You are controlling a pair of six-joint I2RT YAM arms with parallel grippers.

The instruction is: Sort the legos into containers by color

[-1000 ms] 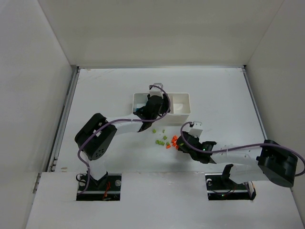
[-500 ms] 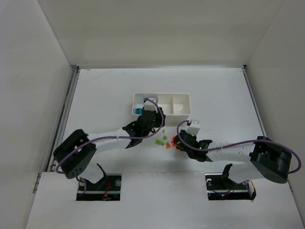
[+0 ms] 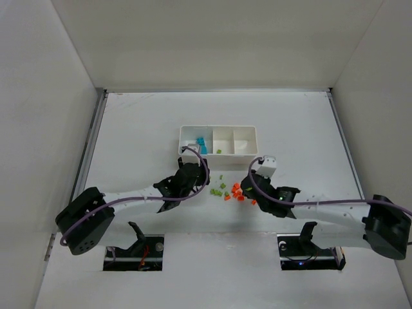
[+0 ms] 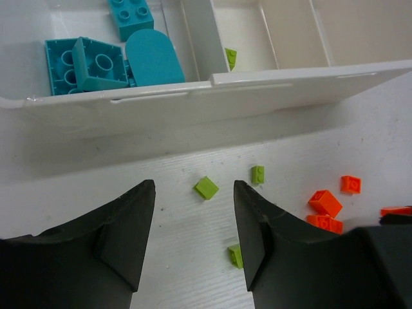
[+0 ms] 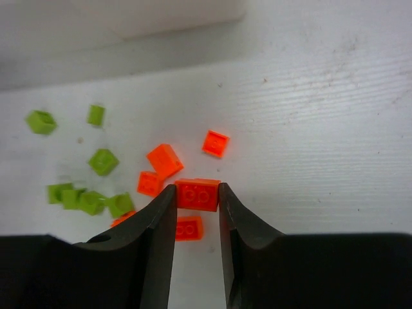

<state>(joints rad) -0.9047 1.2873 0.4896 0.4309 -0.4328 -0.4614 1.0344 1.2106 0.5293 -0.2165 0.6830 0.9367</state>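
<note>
My right tool was clenched on one orange brick, low over the counter among the loose orange pieces, just near of the white tray. My left tool stood released and empty, its fingers spread either side of a loose green brick close to the tray's near wall.

I judged the sort partly done. The teal bricks all seemed to be home in the left compartment, and I saw none on the counter. A single green brick sat in the middle compartment. The right compartment showed nothing in it from above. Left to do were most of the greens and every orange, scattered together between my two tools.
</note>
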